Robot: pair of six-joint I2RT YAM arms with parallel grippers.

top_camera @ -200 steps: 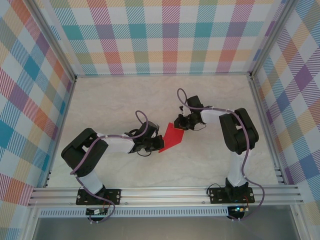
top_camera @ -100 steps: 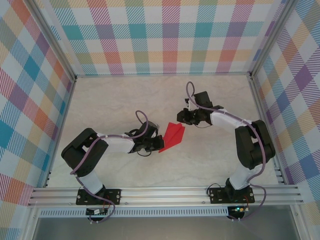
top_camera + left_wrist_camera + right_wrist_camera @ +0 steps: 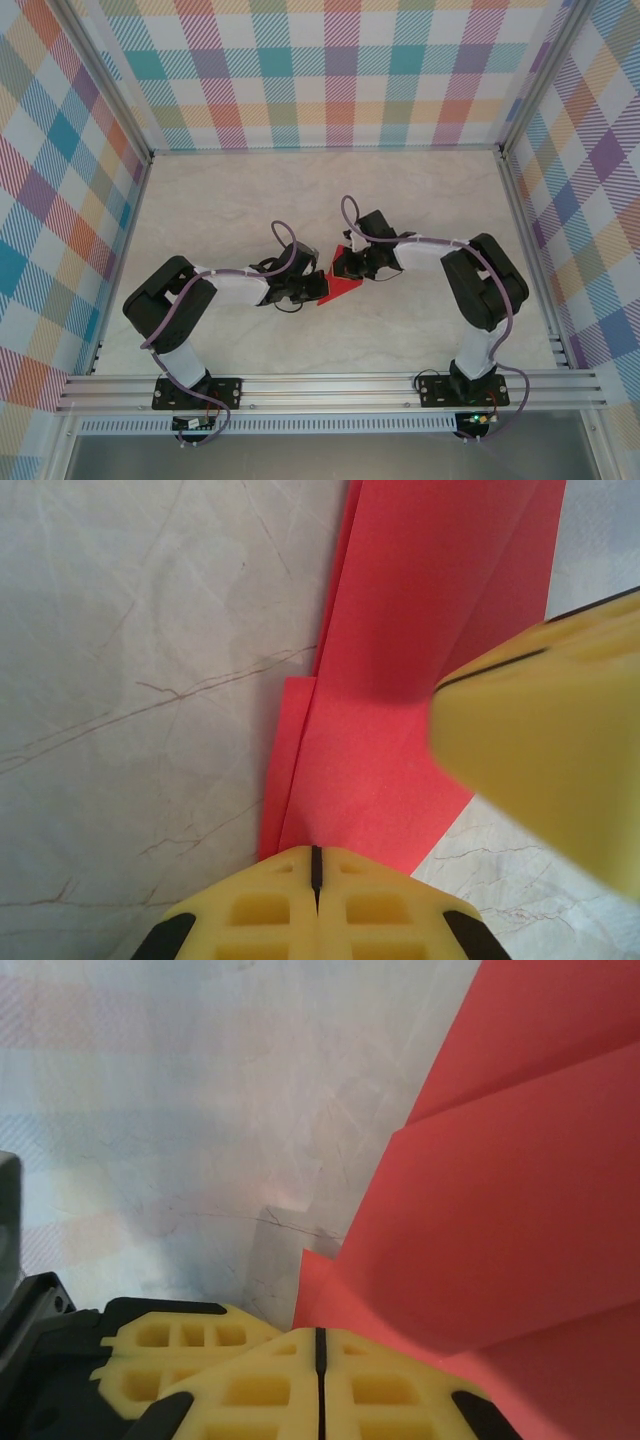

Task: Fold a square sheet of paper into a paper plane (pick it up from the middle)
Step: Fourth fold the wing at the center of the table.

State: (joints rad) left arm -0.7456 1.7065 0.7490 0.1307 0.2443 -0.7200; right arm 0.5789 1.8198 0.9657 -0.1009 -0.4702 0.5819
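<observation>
A robot test cell in a lab. Pastel checked panels wall in a marbled tabletop beyond and to both sides of the left pincer and right pincer. At the near edge, aluminium rails carry the bolted arm bases, which trail purple cables.

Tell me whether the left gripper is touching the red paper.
Touching. Left wrist view: the red paper runs straight into the shut left gripper, pinched.
</observation>
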